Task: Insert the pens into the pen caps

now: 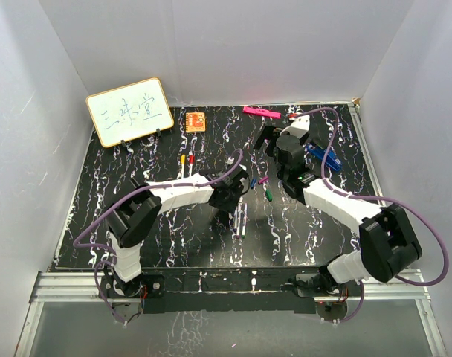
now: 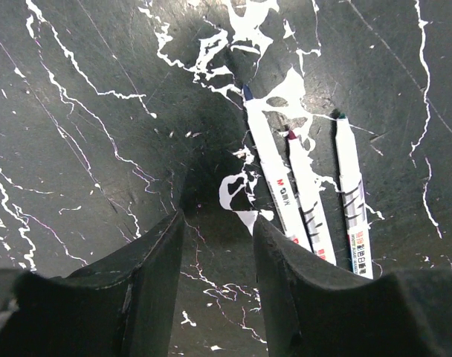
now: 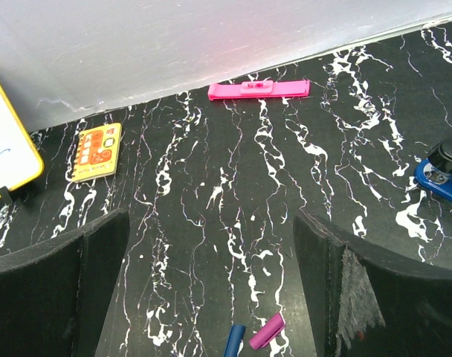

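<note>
Three white pens (image 2: 285, 186) lie side by side on the black marbled table, with blue, purple and green tips; in the top view these pens (image 1: 241, 217) sit at mid-table. My left gripper (image 2: 215, 223) hovers just left of them, open, with nothing between its fingers; from above the left gripper (image 1: 227, 207) is beside the pens. A blue cap (image 3: 234, 338) and a purple cap (image 3: 266, 331) lie just below my right gripper (image 3: 211, 216), which is wide open and empty. From above, a green cap (image 1: 270, 195), a yellow cap (image 1: 183, 158) and a red cap (image 1: 192, 158) lie on the table.
A flat pink bar (image 3: 259, 90) lies by the back wall. An orange notebook (image 3: 97, 152) sits at the back left, next to a small whiteboard (image 1: 129, 111). A blue stapler (image 3: 441, 175) lies at the right. White walls close in the table.
</note>
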